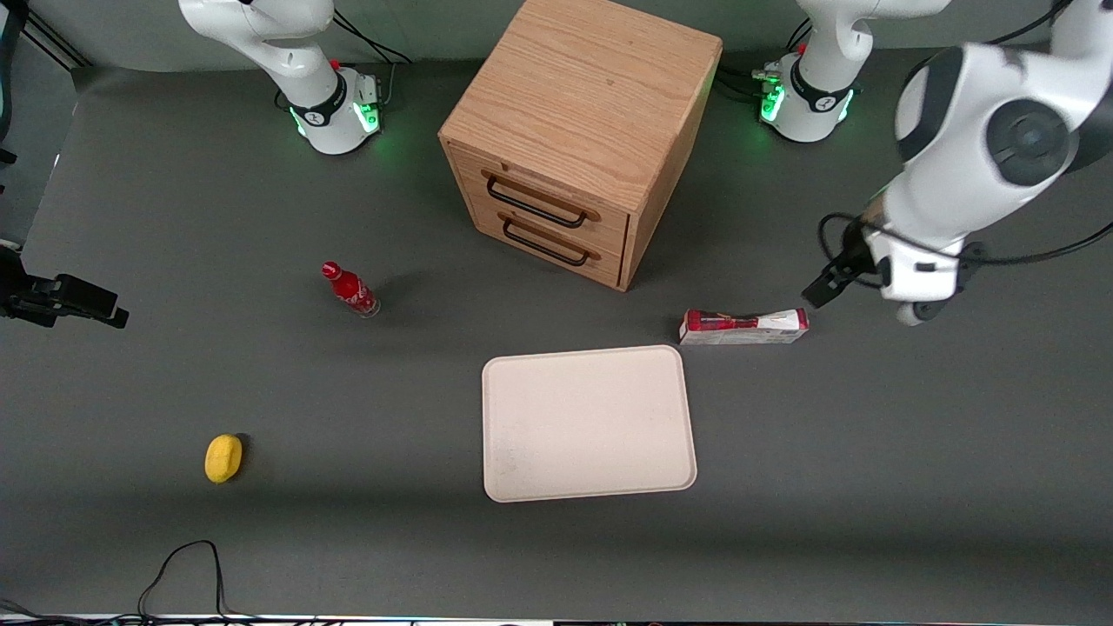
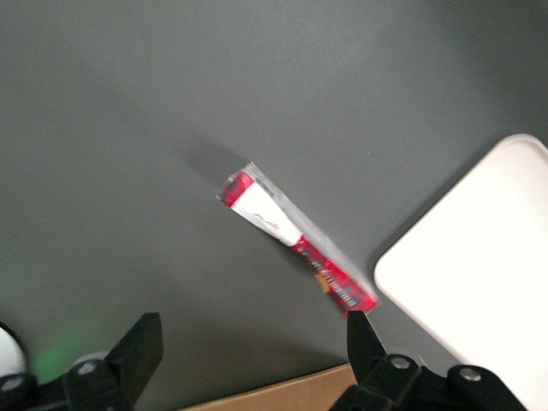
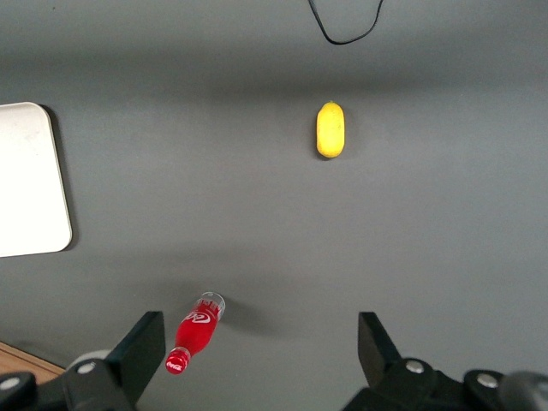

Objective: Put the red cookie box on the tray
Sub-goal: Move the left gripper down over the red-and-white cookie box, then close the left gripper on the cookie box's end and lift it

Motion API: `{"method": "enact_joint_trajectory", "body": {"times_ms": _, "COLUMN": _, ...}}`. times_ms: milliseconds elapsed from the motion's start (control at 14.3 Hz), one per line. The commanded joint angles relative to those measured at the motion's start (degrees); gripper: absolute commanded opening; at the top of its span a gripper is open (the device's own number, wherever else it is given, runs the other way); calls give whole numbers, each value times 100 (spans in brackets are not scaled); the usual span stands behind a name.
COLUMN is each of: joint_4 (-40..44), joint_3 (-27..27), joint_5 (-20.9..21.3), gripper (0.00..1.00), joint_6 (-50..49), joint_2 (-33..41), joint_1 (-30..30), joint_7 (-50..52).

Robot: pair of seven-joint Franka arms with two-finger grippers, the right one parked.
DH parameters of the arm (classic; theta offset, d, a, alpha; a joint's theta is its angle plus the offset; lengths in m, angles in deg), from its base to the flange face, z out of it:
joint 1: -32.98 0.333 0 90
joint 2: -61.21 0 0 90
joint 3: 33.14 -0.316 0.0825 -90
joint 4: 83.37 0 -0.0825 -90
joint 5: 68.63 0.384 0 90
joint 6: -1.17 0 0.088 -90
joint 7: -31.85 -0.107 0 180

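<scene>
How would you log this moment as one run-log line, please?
end effector: open, above table near red cookie box | box: on table beside tray | placement: pending

The small red bottle [image 3: 194,333] carries white script lettering on its side that resembles a Coca-Cola logo, though it cannot be read letter by letter. The red cookie box [image 2: 295,239] shows printed marks along its red half and a dark scrawl on its white half, none of them legible.
</scene>
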Motion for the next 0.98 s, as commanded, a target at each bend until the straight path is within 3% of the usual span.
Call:
{"method": "enact_joint_trajectory", "body": {"times_ms": 0, "joint_4": 76, "joint_3": -111, "joint_5": 54, "gripper": 96, "joint_6": 504, "joint_2": -665, "joint_1": -291, "joint_7": 1221}}
{"method": "enact_joint_trajectory", "body": {"times_ms": 770, "joint_4": 40, "joint_3": -349, "joint_5": 186, "gripper": 94, "joint_6": 1130, "joint_2": -2047, "joint_1": -749, "joint_7": 2911}}
{"method": "enact_joint_trajectory", "body": {"times_ms": 910, "joint_4": 32, "joint_3": -358, "joint_5": 186, "gripper": 87, "joint_6": 1253, "joint_2": -2135, "joint_1": -749, "joint_7": 2928}}
